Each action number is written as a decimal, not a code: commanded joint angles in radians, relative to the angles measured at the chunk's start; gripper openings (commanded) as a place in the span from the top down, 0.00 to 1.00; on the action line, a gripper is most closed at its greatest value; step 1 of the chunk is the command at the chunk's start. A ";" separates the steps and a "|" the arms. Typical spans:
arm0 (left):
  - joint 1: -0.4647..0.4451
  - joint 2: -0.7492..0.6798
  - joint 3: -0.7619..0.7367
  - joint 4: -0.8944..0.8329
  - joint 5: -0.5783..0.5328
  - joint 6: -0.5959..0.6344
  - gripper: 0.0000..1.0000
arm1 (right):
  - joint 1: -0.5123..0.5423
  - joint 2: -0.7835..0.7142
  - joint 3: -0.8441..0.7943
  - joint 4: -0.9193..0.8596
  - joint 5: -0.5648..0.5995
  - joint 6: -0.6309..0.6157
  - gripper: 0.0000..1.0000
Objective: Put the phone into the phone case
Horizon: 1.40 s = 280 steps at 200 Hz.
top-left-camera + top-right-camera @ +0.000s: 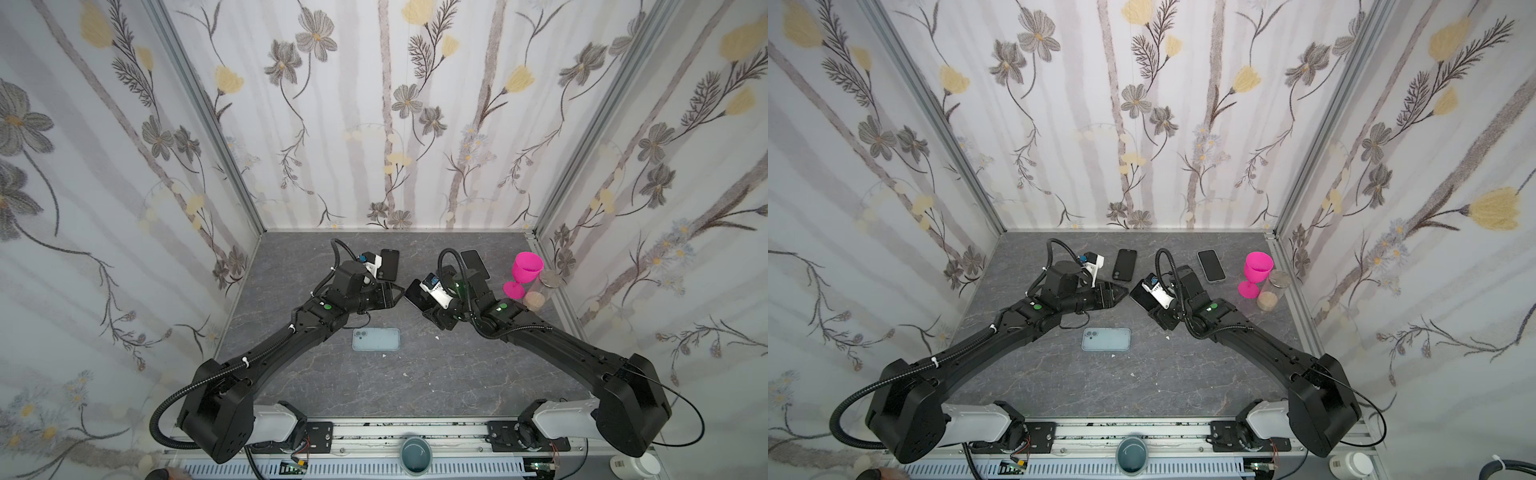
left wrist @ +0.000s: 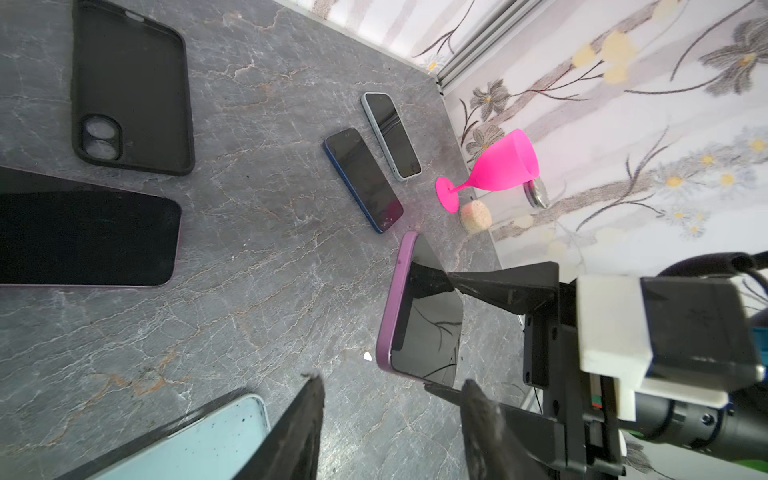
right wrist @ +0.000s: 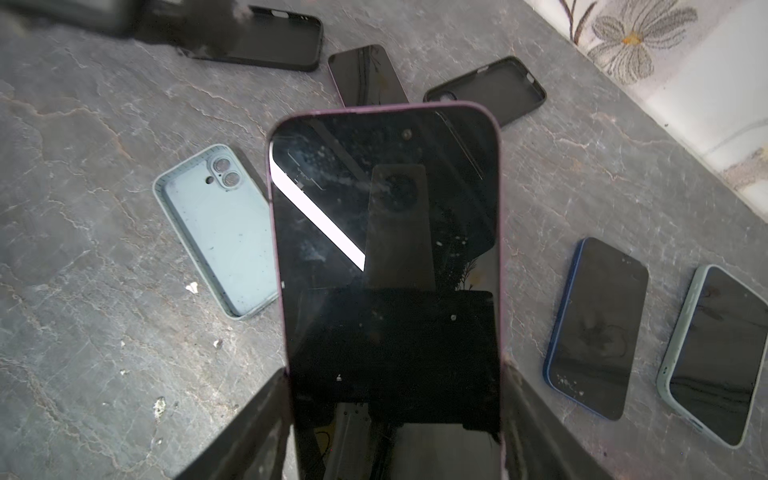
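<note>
My right gripper [image 3: 395, 374] is shut on the lower part of a purple-edged phone [image 3: 386, 257], screen towards the wrist camera, held tilted above the table [image 1: 415, 293]. An empty light-blue phone case [image 1: 376, 338] lies flat, open side up, near the middle of the table, in front of both grippers. My left gripper [image 2: 392, 386] is open with nothing between its fingers; it hovers just left of the held phone [image 2: 424, 316], in both top views above and behind the blue case [image 1: 1106, 338]. In a top view the right gripper [image 1: 1154, 307] faces the left gripper [image 1: 1121, 293].
An empty black case [image 1: 1124, 264] lies behind the left gripper, a second black case [image 3: 490, 89] nearby. Other phones lie flat: a purple one [image 2: 83, 237], a blue one [image 2: 363, 178], a pale green one [image 1: 1211, 265]. A pink goblet [image 1: 525, 270] and a clear jar [image 1: 542, 289] stand at the right wall.
</note>
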 commanded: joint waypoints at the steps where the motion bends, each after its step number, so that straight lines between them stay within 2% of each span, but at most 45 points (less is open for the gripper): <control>1: 0.013 -0.034 -0.006 -0.001 0.051 0.020 0.49 | 0.020 -0.027 0.015 0.061 -0.054 -0.041 0.48; 35: 0.038 -0.075 -0.020 0.012 0.111 0.001 0.51 | 0.052 -0.050 0.026 0.080 -0.069 -0.058 0.48; 107: 0.057 -0.106 -0.072 0.098 0.260 -0.069 0.63 | 0.102 -0.016 0.097 0.035 -0.047 -0.081 0.48; 158: 0.065 -0.111 -0.083 0.115 0.277 -0.092 0.88 | 0.120 -0.003 0.108 0.033 -0.029 -0.085 0.47; 175: 0.073 -0.112 -0.091 0.130 0.283 -0.108 1.00 | 0.123 0.005 0.117 0.024 -0.021 -0.084 0.48; 228: 0.088 -0.117 -0.110 0.167 0.279 -0.142 1.00 | 0.126 0.005 0.121 0.024 -0.004 -0.087 0.47; 250: 0.090 -0.125 -0.118 0.191 0.268 -0.152 1.00 | 0.125 0.005 0.127 0.024 0.002 -0.081 0.39; 280: 0.093 -0.158 -0.143 0.244 0.202 -0.164 1.00 | 0.125 0.001 0.144 0.039 0.023 -0.050 0.17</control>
